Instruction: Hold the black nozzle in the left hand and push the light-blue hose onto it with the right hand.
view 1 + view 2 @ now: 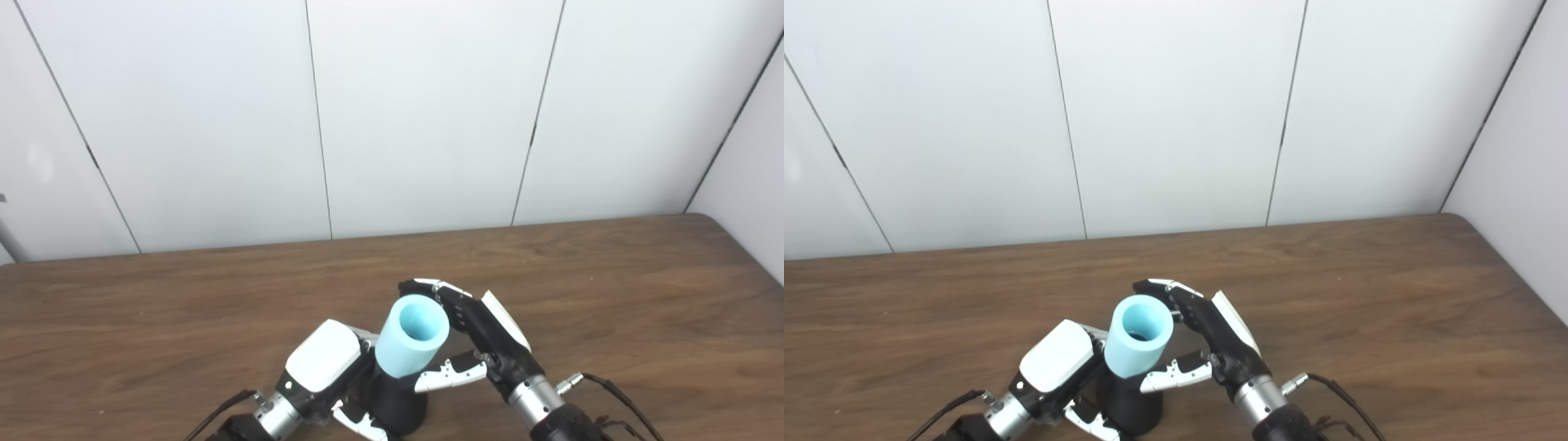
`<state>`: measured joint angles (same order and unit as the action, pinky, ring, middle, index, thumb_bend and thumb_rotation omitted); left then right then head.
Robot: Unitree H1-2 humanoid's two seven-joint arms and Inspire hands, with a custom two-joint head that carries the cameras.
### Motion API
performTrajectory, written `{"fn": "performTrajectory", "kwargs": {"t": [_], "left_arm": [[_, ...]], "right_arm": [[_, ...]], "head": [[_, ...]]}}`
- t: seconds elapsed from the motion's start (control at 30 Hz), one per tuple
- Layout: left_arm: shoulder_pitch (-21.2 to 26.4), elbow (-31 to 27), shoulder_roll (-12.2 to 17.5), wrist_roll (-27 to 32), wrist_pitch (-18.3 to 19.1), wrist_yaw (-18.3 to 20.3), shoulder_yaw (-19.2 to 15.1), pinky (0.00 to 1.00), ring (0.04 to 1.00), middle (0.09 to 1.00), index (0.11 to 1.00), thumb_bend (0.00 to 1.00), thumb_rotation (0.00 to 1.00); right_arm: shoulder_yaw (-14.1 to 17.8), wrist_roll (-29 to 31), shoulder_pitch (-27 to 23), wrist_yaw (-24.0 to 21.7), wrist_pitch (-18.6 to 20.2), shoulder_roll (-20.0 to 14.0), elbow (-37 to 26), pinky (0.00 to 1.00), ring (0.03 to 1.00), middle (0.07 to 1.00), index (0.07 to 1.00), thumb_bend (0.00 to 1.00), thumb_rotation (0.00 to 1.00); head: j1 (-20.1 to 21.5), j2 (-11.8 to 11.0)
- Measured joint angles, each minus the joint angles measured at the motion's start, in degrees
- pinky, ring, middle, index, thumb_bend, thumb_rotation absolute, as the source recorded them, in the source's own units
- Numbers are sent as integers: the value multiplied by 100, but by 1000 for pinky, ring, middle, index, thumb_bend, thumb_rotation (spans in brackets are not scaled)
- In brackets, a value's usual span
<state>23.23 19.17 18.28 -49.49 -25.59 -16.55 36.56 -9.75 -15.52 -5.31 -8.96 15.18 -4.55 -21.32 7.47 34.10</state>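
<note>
Left robot hand point(323, 362) grips nozzle point(395, 401) base—bracing it on counter point(612, 294). Right robot hand point(474, 334) clasps hose point(410, 335), seated over nozzle tip, apparently for pushing down.

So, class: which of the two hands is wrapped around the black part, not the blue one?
The left hand grips the black nozzle; the right hand holds the light-blue hose.

A plain robot test lab: a wood-grain bench point(612, 294) runs up to bare white wall panels point(416, 110) with dark seams on the far side and at the right.
</note>
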Motion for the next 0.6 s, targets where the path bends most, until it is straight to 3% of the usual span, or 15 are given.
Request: {"fn": "performTrajectory", "kwargs": {"t": [0.6], "left_arm": [[0,0,4,1,-1,-11,7,364,454,492,477,523,0]], "right_arm": [[59,-5,0,0,45,63,0,697,791,798,790,861,161]], "head": [[0,-18]]}}
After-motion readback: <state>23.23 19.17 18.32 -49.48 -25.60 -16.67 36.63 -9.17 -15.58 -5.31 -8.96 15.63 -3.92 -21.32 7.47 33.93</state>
